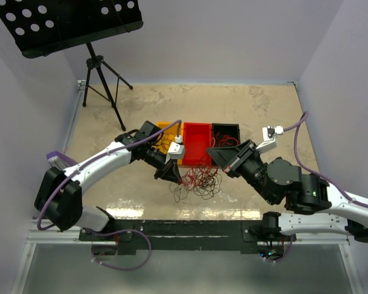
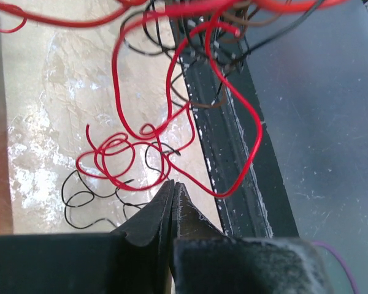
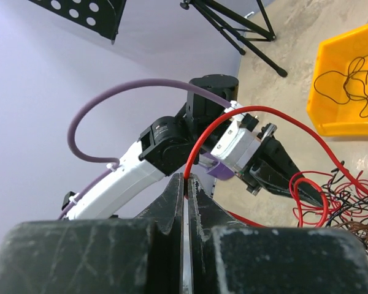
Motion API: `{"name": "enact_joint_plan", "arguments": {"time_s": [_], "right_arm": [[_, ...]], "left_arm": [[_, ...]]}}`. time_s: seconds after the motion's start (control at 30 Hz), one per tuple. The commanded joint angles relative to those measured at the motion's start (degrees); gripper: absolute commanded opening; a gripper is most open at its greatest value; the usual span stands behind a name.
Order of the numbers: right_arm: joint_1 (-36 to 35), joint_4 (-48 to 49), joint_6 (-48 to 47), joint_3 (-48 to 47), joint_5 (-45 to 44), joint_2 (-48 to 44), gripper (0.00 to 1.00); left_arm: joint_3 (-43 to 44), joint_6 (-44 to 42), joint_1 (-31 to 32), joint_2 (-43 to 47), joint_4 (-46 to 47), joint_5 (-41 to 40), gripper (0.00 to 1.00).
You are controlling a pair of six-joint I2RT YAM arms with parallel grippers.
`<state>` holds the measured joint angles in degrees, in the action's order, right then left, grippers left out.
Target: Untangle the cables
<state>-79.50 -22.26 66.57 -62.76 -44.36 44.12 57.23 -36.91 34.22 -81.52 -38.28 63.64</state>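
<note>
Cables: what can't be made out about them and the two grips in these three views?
- Left wrist view: whether the shut left gripper pinches any strand; the jaws hide that spot.
- Top view: single strands of the cables are too thin to trace, and the left gripper covers the pile's edge.
- Right wrist view: the red cable clamped by the right gripper runs off the right edge, so its far end is unseen.

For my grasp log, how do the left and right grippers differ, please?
The right gripper is shut on a red cable; whether the left gripper pinches the red loop at its tips is unclear. The left points mostly sideways, slanting a little down, the right across toward the left arm. Both are shut.
</note>
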Motion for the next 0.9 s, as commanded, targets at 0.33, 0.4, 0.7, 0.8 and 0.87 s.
{"name": "enact_joint_plan", "arguments": {"time_s": [0.33, 0.4, 0.7, 0.8, 0.87], "right_arm": [[-0.21, 1.43, -2.67, -2.54, -1.78, 0.44, 0.00], [-0.21, 1.96, -2.84, -2.80, -1.70, 0.88, 0.00], [-0.21, 1.78, -3.99, -6.84, -3.28, 0.80, 0.00], [-0.21, 1.35, -3.81, -8.25, -3.54, 0.44, 0.00], [-0.21, 0.30, -3.20, -8.78, -3.63, 0.27, 0.00]], "left_arm": [[-2.39, -11.44, -3.02, 7.95, -3.47, 3.60, 0.75], [-2.48, -9.68, -3.02, 7.51, -1.72, 3.25, 0.75], [-11.09, -4.32, -0.56, 6.11, 12.08, -6.94, 0.98], [-11.97, -3.87, 3.47, 3.83, 15.42, -11.49, 1.00], [-13.37, -3.96, 6.72, 2.16, 18.93, -15.80, 1.00]]}}
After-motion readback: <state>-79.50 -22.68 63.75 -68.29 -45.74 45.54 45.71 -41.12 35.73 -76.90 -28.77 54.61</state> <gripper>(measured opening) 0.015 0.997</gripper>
